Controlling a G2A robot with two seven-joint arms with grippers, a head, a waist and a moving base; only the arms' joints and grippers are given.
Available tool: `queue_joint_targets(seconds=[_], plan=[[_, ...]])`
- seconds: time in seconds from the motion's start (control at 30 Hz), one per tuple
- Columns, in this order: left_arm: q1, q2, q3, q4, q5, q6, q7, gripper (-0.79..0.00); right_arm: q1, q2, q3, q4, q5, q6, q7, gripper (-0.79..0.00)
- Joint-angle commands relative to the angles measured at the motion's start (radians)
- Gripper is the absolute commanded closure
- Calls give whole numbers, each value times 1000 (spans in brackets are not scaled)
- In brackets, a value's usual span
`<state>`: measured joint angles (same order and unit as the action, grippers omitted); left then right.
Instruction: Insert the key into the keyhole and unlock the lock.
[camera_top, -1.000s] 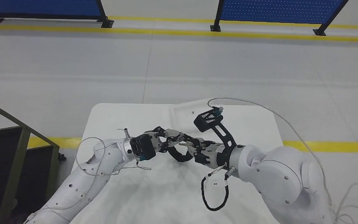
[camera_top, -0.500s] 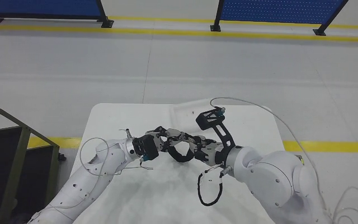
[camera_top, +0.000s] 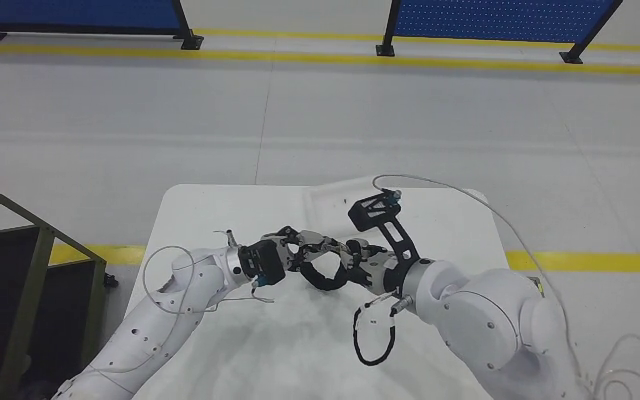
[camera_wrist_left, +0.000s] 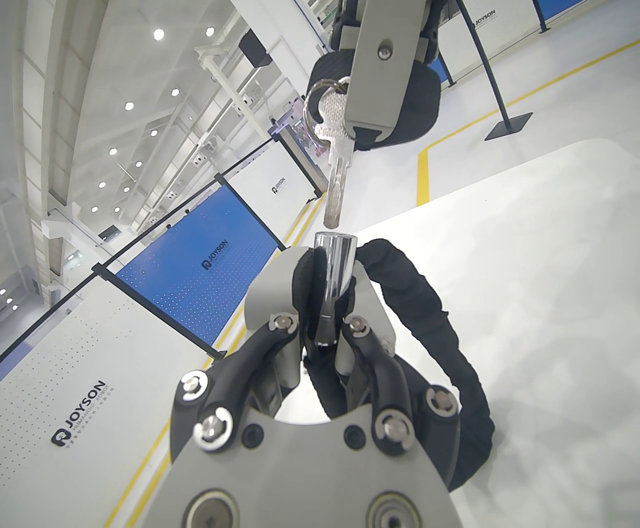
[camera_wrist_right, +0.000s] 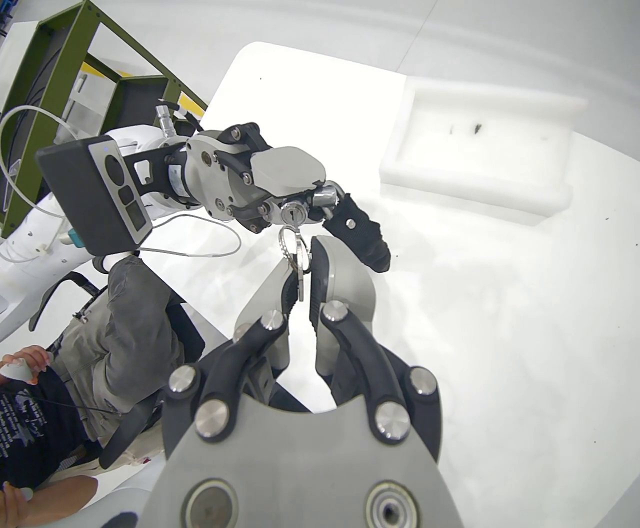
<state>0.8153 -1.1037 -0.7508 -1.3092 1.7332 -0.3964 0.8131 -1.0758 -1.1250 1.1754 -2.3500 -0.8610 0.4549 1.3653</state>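
My left gripper (camera_wrist_left: 327, 280) is shut on the lock's chrome cylinder (camera_wrist_left: 334, 280), whose black fabric-covered cable loop (camera_wrist_left: 440, 320) hangs to one side. The silver key (camera_wrist_left: 336, 165) on its ring is pinched in my right gripper (camera_wrist_left: 372, 125), its tip a small gap from the cylinder's end. In the right wrist view the right gripper (camera_wrist_right: 300, 272) is shut on the key (camera_wrist_right: 299, 260), and the keyhole (camera_wrist_right: 291, 214) faces it just beyond. From above, both grippers meet over the table's middle around the lock (camera_top: 318, 268).
A white foam tray (camera_wrist_right: 480, 155) sits on the white table (camera_top: 250, 340) beyond the grippers. A green metal frame (camera_wrist_right: 65, 75) stands off the table's left side. A black cable loop (camera_top: 372, 340) hangs from the right arm.
The right arm has shifted slightly toward the left gripper, closing the gap between key and lock. The left arm has barely moved.
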Motion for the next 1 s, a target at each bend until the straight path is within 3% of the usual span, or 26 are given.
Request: queue_joint_targets(seconds=[0.0,0.5,0.97], plan=[[-1,-2,-1,2,0,-12,-10,0,2,0,-2,0,-11,-6,7,0],[-2,-12,-13,7,29,-52,-50,0,1,-5,7,0,-57,-92,92,0],[0,-21,-19,0,45,-79,-51,0,5,-27,-7,0,-91,-109,109,0]])
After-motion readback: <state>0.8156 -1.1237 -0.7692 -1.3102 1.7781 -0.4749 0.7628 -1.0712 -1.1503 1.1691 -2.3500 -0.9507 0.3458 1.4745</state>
